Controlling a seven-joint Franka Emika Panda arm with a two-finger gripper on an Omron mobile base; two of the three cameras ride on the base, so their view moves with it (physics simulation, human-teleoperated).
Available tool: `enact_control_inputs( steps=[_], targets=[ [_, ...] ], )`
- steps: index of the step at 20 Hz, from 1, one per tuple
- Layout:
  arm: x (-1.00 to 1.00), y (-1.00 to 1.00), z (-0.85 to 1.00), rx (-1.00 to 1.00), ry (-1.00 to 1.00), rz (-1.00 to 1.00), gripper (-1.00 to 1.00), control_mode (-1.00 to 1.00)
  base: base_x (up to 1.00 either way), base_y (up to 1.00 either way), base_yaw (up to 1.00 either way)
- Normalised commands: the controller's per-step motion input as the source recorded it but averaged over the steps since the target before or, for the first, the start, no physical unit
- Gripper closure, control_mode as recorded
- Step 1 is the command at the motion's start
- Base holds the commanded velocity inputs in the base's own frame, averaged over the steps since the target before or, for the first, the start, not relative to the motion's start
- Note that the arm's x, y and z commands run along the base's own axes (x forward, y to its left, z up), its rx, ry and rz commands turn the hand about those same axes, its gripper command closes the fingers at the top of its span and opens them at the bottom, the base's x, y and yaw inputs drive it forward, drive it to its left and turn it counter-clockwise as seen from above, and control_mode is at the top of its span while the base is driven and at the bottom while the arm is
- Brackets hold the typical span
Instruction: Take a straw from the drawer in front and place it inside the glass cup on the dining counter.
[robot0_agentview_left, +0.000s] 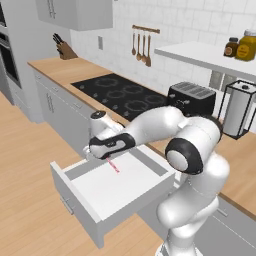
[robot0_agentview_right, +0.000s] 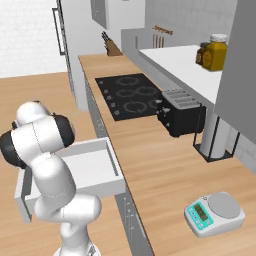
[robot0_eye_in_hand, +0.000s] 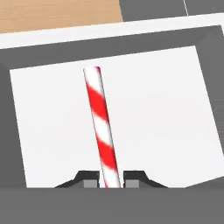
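Between the tool's (robot0_eye_in_hand: 108, 183) pinched jaws, clamped at one end, the red-and-white straw (robot0_eye_in_hand: 102, 127) juts out over the open drawer's (robot0_agentview_left: 107, 192) white floor; it looks light, stiff and slick, so squeezing nearer its middle seems safer.

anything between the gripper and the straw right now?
No. In the hand view the gripper is shut on the straw, with the fingertips either side of its near end. The straw hangs over the open drawer, whose white floor is bare around it. The glass cup isn't visible, so that leg can't be judged.
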Motion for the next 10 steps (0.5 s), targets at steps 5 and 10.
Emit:
enact_control_inputs(
  steps=[5, 10],
  targets=[
    [-0.07, -0.29, 1.0, 0.02, 0.0, -0.38, 1.0, -1.0, 0.0, 0.0, 0.0],
    [-0.29, -0.45, 1.0, 0.17, 0.0, -0.11, 1.0, -1.0, 0.0, 0.0, 0.0]
  ],
)
